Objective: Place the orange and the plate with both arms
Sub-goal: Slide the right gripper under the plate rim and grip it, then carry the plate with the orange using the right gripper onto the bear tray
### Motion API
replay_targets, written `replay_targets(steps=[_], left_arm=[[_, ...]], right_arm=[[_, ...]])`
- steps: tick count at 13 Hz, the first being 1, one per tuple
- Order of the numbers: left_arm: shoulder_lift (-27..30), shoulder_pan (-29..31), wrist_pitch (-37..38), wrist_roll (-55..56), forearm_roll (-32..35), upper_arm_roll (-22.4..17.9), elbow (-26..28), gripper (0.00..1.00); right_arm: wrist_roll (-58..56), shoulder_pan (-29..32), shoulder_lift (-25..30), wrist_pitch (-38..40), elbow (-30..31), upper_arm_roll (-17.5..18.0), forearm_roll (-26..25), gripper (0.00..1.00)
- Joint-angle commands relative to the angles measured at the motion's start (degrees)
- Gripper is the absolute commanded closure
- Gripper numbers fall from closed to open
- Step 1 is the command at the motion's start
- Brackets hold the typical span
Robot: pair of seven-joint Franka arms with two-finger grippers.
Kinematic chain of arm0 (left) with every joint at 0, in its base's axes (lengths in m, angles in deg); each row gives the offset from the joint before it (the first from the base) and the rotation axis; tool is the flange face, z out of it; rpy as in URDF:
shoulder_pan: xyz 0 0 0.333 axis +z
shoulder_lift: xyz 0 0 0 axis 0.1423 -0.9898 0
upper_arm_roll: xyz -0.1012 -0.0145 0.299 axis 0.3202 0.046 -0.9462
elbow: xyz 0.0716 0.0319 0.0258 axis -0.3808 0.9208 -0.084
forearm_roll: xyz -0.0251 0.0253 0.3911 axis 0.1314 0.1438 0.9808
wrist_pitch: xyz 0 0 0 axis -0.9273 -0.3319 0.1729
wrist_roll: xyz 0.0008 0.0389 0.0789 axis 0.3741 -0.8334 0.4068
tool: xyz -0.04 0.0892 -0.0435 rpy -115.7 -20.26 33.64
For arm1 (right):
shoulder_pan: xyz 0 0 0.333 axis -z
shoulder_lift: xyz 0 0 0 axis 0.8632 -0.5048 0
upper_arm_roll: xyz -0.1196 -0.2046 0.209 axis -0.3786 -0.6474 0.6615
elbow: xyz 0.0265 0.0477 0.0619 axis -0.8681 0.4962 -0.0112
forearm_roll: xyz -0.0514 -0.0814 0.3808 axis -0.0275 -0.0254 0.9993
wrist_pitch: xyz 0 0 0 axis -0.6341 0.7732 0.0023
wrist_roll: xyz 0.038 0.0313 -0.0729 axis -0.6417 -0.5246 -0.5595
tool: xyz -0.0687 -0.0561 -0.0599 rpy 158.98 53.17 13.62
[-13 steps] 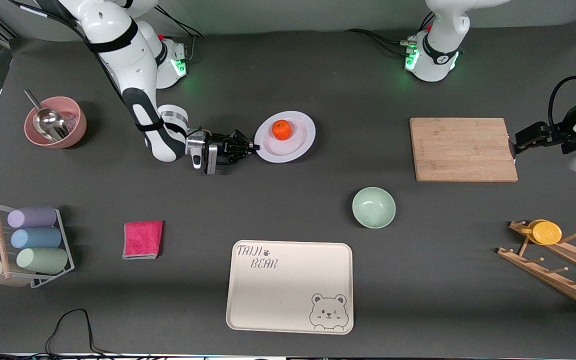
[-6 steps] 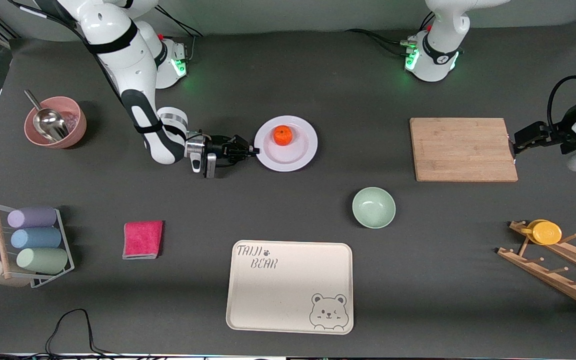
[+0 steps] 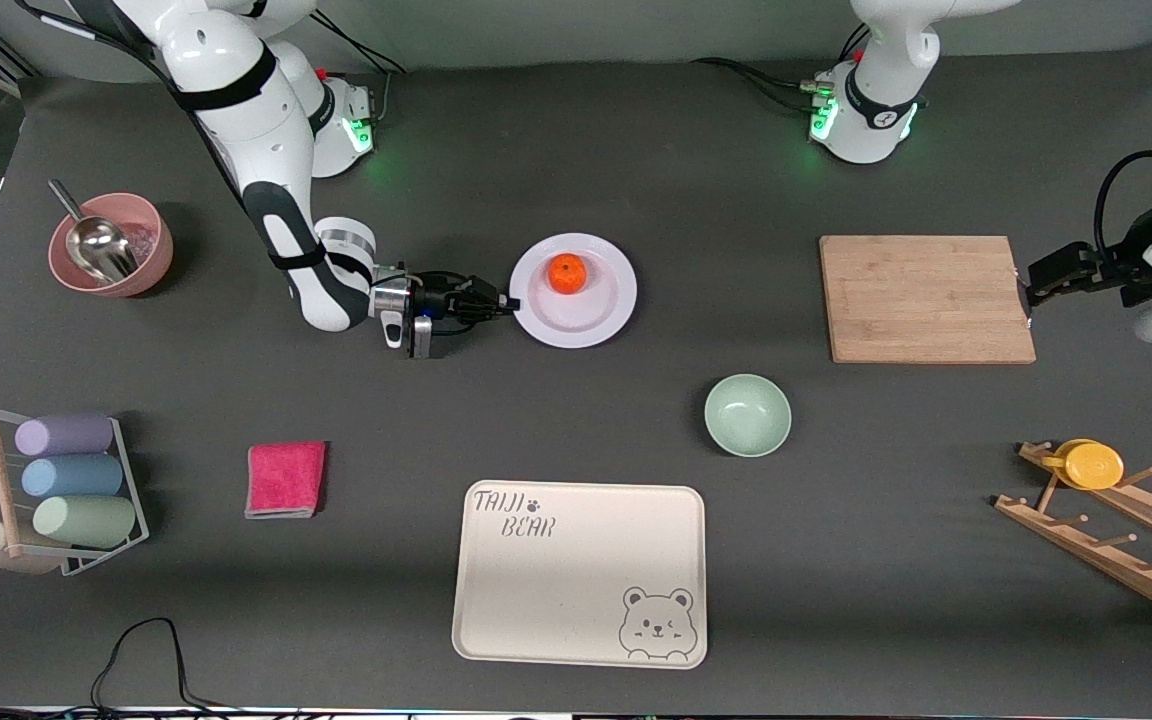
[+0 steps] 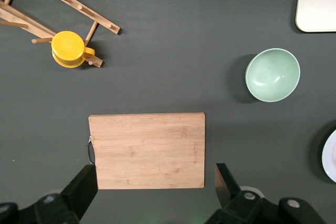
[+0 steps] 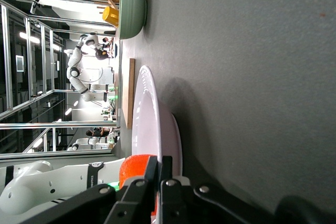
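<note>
Bare mat lies open between the plate (image 3: 573,290) and the board (image 3: 926,298), while nearer the camera the bowl (image 3: 747,414) and tray (image 3: 580,572) stand in the way, and the right gripper (image 3: 504,301) blocks the plate's rim at the right arm's end.

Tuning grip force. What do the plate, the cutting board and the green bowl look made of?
Plate: glossy white, probably glazed ceramic or melamine; its rim shines in the right wrist view. Cutting board: bamboo or wood, matte, with visible grain strips and a pale tan colour. Green bowl: pale, satin, with soft highlights inside; plastic or a matte glaze, hard to tell.
</note>
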Motion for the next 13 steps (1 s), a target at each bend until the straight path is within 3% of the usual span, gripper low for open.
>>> replay_targets(steps=[1,13], left_arm=[[0.3,-0.3,1.5,-0.9,-1.4,-0.5,-0.8,0.0],[0.1,-0.1,1.5,-0.9,-1.8,-0.5,-1.0,0.0]], right_arm=[[2.3,-0.7,-2.7,1.8,-1.3,0.3,-0.4,1.0],[6.0,1.5,-0.7,12.2,-1.3,0.5,-2.1,1.0]])
